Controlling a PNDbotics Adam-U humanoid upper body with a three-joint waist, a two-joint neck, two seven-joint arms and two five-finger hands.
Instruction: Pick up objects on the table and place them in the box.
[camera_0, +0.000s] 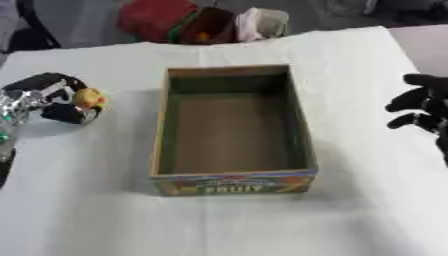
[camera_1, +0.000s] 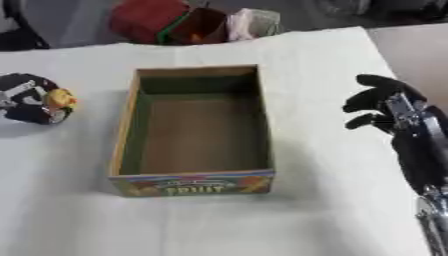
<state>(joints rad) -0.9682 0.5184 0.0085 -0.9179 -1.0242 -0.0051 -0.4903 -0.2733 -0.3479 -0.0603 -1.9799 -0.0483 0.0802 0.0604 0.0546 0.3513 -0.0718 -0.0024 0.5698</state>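
Note:
An open cardboard box (camera_0: 163, 131) with "FRUIT" printed on its front stands in the middle of the white table; I see nothing inside it. To its left my left hand (camera_0: 54, 99) is curled round a small yellow object (camera_0: 88, 97) just above the cloth. At the right edge my right hand (camera_1: 382, 106) hovers beside the box with its fingers relaxed and nothing in it.
Beyond the table's far edge stand a red container (camera_0: 154, 18), a brown one with something orange in it (camera_0: 205, 27) and a pale bag (camera_0: 262, 22). White cloth (camera_0: 227, 225) covers the table around the box.

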